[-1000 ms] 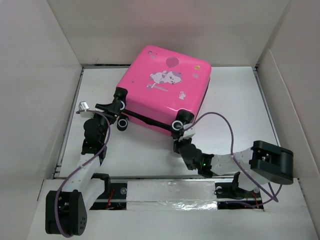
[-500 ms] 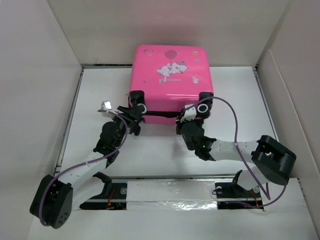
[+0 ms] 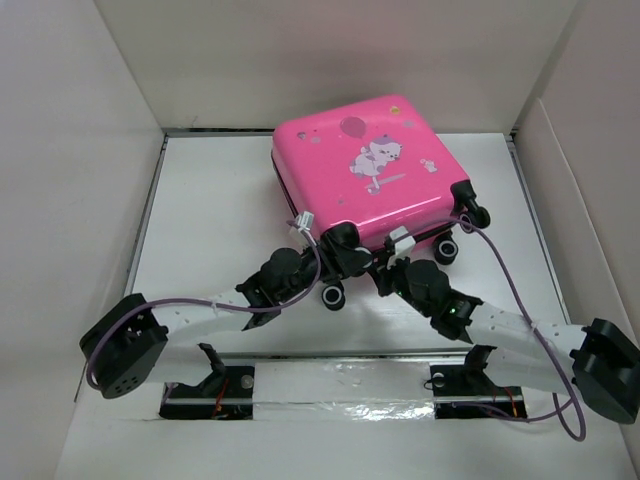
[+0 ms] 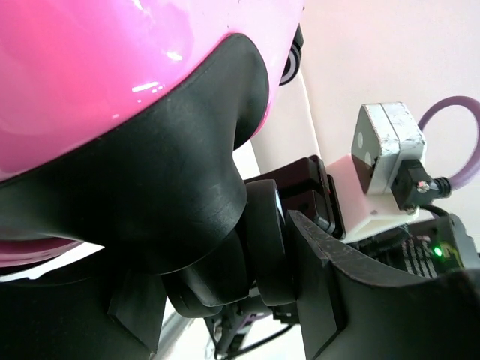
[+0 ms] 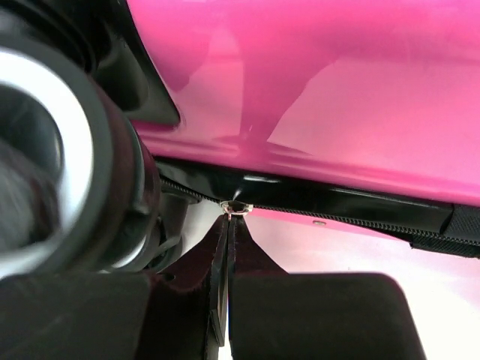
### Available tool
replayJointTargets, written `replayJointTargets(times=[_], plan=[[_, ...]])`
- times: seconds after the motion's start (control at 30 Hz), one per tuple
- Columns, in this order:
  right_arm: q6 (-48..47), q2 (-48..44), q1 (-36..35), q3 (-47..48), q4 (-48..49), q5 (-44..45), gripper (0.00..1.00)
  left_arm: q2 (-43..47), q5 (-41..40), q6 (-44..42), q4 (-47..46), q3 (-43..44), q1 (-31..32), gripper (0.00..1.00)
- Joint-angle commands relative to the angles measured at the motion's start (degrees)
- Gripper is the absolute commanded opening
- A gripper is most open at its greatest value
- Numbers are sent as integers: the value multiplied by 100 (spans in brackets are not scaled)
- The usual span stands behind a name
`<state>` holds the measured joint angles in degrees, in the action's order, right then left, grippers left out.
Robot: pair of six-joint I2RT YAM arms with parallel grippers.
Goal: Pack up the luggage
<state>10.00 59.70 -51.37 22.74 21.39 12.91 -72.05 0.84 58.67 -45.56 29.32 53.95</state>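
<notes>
The luggage [image 3: 350, 185] lies flat on the white table [image 3: 200, 220], lid closed and printed face up. It sits toward 12 o'clock of the table, a little to the 1 o'clock side and near the back wall [image 3: 330, 60]. It is skewed, with its wheeled edge facing about 5 o'clock toward the arms. The pink lid shows a cartoon animal [image 3: 378, 155] and a balloon [image 3: 352, 127]. An end wheel [image 3: 447, 250] stands at the 3 o'clock end of the wheeled edge, and a near wheel [image 3: 335, 295] sticks out at the case's 7 o'clock corner. The left gripper [image 3: 343, 252] reaches in from 8 o'clock to that 7 o'clock corner. In its wrist view the jaws stand apart, with the black wheel housing [image 4: 172, 187] and its caster [image 4: 262, 247] between them. One finger [image 4: 337, 300] lies against the caster, but I cannot tell whether the pair is clamped on it. The right gripper [image 3: 388, 260] comes in from 4 o'clock to the same edge, just beside the left one. Its fingers [image 5: 187, 300] are pressed together, and the tips meet at a small metal ring [image 5: 235, 206] on the black zip [image 5: 337, 206] that runs under the pink shell. Whether a pull tab is caught between the tips cannot be told. A white-rimmed wheel [image 5: 67, 150] fills the 9 o'clock side of that view.
</notes>
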Motion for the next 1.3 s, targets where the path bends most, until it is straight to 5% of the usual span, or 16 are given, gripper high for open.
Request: replayJointTargets(times=[0.0, 0.17, 0.4, 0.63, 0.8, 0.97, 1.17, 1.23, 1.27], plan=[[98, -442, 48, -103, 516, -675, 0, 524, 444, -998, -631, 452, 19, 0], [344, 40, 23, -183, 1191, -1439, 0, 561, 513, -832, -691, 258, -104, 0], [643, 1139, -1163, 397, 2229, -1923, 0, 384, 1163, -753, -814, 943, -499, 0], [811, 1799, -1761, 599, 3992, -1555, 0, 262, 1936, 256, -1585, 1049, -1053, 0], [924, 2535, -1841, 872, 4899, -968, 0, -220, 1982, 697, -2000, 1260, -923, 0], [1135, 3722, -1841, 1276, 6946, -738, 0, -503, 1911, 1207, -2693, 1156, -746, 0], [1443, 4541, -1788, 1708, 7555, -1001, 0, 32, 1683, 989, -2248, 1006, -746, 0], [1478, 4454, -1788, 1401, 7661, -712, 15, 331, 1534, 761, -1871, 953, -798, 0], [1452, 4375, -1788, 1034, 7661, -641, 39, 419, 1490, 699, -1756, 883, -894, 0]])
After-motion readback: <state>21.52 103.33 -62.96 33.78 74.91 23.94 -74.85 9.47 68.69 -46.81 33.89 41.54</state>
